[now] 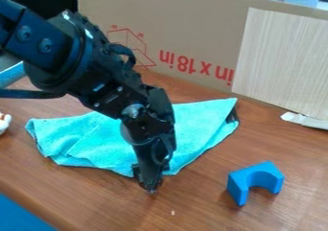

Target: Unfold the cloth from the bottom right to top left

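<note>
Cloth: turquoise cloth (198, 129), laid across the middle of the table (205, 206), partly hidden by the arm; creases are seen on its left part, a dark patch at its right corner.
Clock: all hours are read from the cloth's middle.
Gripper: black gripper (150, 189), pointed down at the cloth's near edge, tip seen past it toward 6 o'clock; whether it is spread or pressed together cannot be told, nor whether cloth is pinched.
Arm: black arm (83, 62), slanted in from 10 o'clock, held over the cloth.
Block: blue block (256, 177) with a rounded notch, set at 4 o'clock, apart from the cloth.
Cardboard: brown cardboard (186, 33) with red print, stood upright at 12 o'clock.
Panel: pale wood-grain panel (282, 57), placed against the cardboard at 2 o'clock.
Scrap: white piece (304, 120), seen at 3 o'clock.
</note>
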